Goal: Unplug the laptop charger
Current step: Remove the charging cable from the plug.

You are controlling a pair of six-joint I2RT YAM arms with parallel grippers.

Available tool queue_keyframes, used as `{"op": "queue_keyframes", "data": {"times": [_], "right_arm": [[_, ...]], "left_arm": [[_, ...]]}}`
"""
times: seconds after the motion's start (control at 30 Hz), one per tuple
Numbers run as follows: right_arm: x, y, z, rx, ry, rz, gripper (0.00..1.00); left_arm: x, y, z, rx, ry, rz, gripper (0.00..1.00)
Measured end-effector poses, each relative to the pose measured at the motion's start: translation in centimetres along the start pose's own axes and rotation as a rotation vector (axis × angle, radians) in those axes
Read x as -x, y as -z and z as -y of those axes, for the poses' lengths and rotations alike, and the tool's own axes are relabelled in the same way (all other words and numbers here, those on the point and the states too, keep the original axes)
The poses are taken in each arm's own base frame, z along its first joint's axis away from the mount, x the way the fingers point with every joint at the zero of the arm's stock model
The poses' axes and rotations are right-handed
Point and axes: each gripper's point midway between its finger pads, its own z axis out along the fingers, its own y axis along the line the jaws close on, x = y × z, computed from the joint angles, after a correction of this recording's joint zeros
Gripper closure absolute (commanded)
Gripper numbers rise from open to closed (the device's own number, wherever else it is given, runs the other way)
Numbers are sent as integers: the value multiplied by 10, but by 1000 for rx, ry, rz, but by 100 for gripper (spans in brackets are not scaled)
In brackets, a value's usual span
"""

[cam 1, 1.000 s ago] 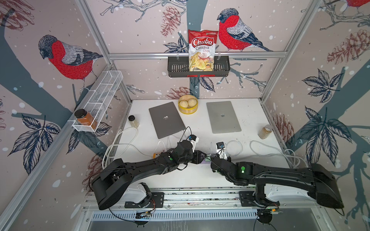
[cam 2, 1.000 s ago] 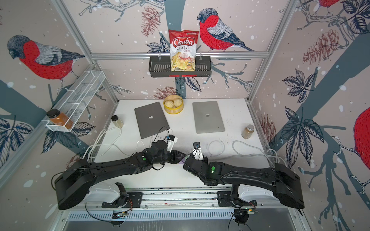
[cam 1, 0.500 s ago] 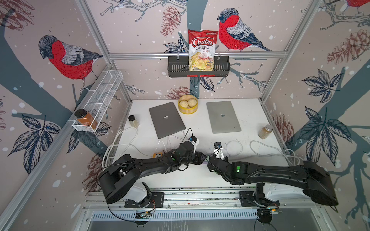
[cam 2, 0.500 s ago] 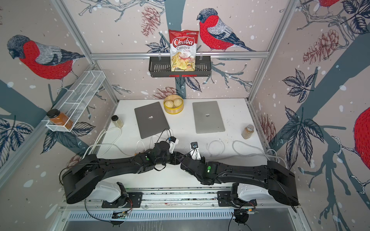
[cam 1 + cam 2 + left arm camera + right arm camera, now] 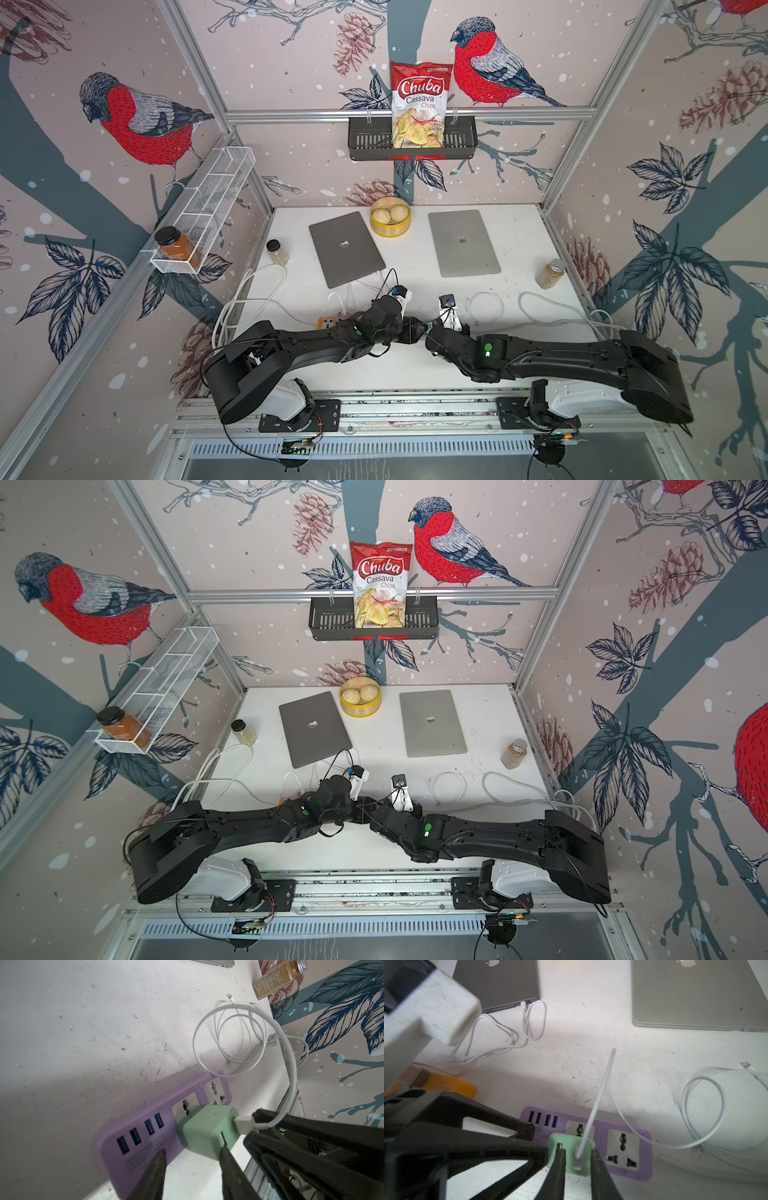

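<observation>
Lowest in both top views, my left arm and right arm meet at centre frame. Their wrists hide the work, and only the wrist views show it.

There the green charger sits plugged into a purple power strip lying on the counter. My right hand has its fingers narrowly apart either side of the white plug in the charger's face. I cannot tell whether they pinch it. My left hand is spread, one fingertip over the strip's label and the other at the charger's corner.

The counter is white, scuffed and speckled.

The right wrist view alone shows a white cable seated in the dark laptop's edge.

Further up the top views are a silver laptop, a steamer of buns and two spice jars.

The walls are bird-printed, and at top centre a chips bag stands in a black basket.
</observation>
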Motion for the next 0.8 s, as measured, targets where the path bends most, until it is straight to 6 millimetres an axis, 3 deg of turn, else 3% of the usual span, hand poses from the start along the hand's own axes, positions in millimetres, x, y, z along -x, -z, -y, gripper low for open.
{"op": "queue_keyframes", "data": {"times": [0.4,0.8], "right_arm": [[-2,-4,0,-19,18,-5,84],[-1,-5,1,-28,20,2,86]], "left_arm": [[4,4,5,-13,-5,17,57],[2,-4,2,-8,3,3,57]]}}
